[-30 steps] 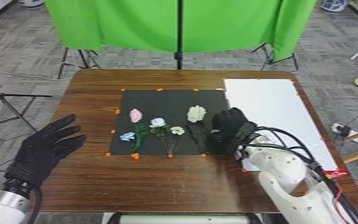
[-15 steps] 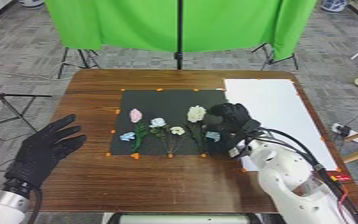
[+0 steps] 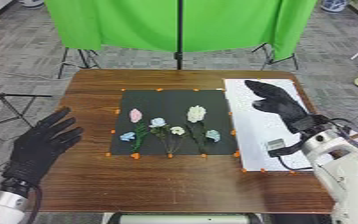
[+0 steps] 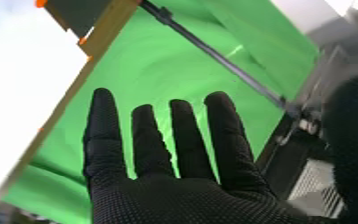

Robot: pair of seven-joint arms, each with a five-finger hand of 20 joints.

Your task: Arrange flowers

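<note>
Spotter: How is your right hand point(image 3: 284, 107)?

Me: Released. I have its fingers straight, the thumb held apart, nothing in its grasp. In the head view it's over the white sheet point(image 3: 257, 142), fingertips near that sheet's far edge, with the thumb on the side toward the black mat point(image 3: 162, 100).

Spotter: And the wrist view?

Me: My right hand point(image 4: 180, 202) is spread against the green cloth point(image 4: 144, 60), which hangs beyond the table.

Spotter: Where are the flowers?

Me: I count 6, all lying on the mat. The pink flower point(image 3: 135, 115) is nearest the mat's left edge on the far side, with a blue flower point(image 3: 127, 136) nearer me. The pale blue flower point(image 3: 158, 122) and small cream flower point(image 3: 177, 130) sit close together mid-mat. The large cream flower point(image 3: 196, 113) is farther right, and the grey-blue flower point(image 3: 213, 135) lies just inside the right edge. Stems point roughly toward me.

Spotter: How much room on the left?

Me: My left hand point(image 3: 40, 147) is relaxed, fingers loosely apart, holding nothing. It overlaps the left edge of the table point(image 3: 158, 185) as I see it, and a strip of brown wood separates its fingertips from the mat. Another, broader stretch runs between the mat and the table's near edge.
</note>
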